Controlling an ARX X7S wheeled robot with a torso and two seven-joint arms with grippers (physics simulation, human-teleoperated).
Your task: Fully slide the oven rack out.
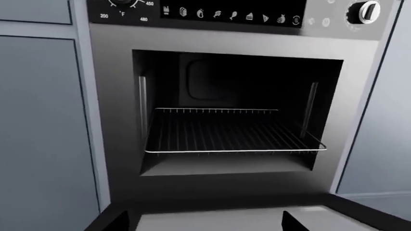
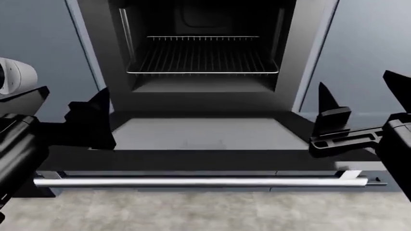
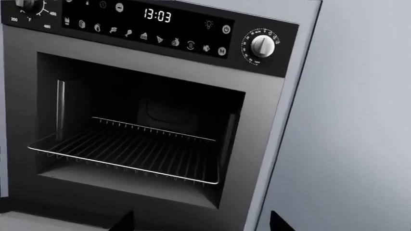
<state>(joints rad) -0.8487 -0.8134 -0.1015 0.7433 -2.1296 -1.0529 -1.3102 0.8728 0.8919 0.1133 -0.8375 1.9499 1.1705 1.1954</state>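
The oven rack (image 2: 202, 55) is a silver wire grid lying level inside the dark oven cavity, its front rim bar about at the mouth of the opening. It also shows in the left wrist view as the rack (image 1: 231, 132) and in the right wrist view as the rack (image 3: 128, 149). My left gripper (image 2: 90, 115) hovers open over the left side of the lowered door, well short of the rack. My right gripper (image 2: 359, 91) is open at the door's right side, also clear of the rack. Nothing sits between the fingers of the left gripper (image 1: 205, 224) or the right gripper (image 3: 202, 224).
The grey oven door (image 2: 199, 132) lies folded down flat between me and the cavity, its silver handle bar (image 2: 199, 182) nearest me. A control panel (image 3: 147, 24) with a knob (image 3: 262, 44) runs above the opening. Blue-grey cabinet fronts (image 2: 366, 48) flank the oven.
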